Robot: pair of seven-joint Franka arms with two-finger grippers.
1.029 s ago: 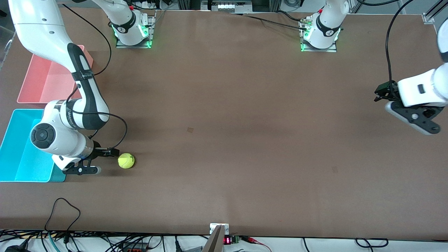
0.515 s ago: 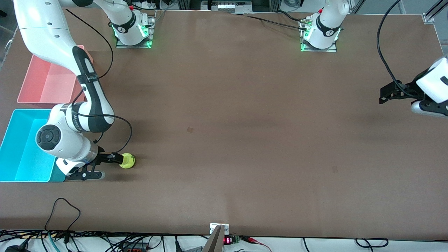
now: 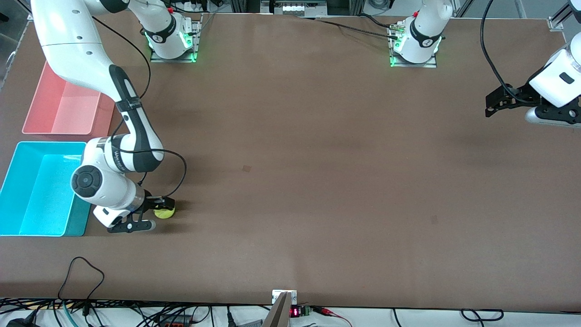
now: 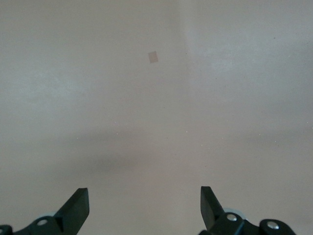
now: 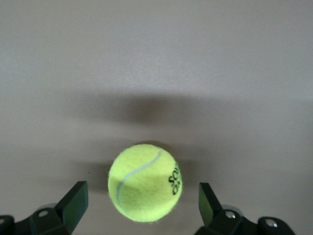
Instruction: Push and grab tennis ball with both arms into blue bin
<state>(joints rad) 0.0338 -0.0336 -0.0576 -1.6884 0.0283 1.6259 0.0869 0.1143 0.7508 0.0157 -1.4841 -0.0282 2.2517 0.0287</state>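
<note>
Right gripper [image 5: 142,208] jaws wide, still above the tennis ball [image 5: 145,182] and coming down toward it, not closed on it; ball sits just beside the blue bin [image 3: 18,190], toward the right arm's end. Ball looks light, fuzzy, springy and prone to roll, so I'd pinch across its widest part, gently. Table is flat bare brown with lots of room; left gripper [image 4: 144,210] jaws wide, waits over the left arm's end.

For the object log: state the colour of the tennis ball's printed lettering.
Black lettering on the yellow-green tennis ball, clearest in the right wrist view.
</note>
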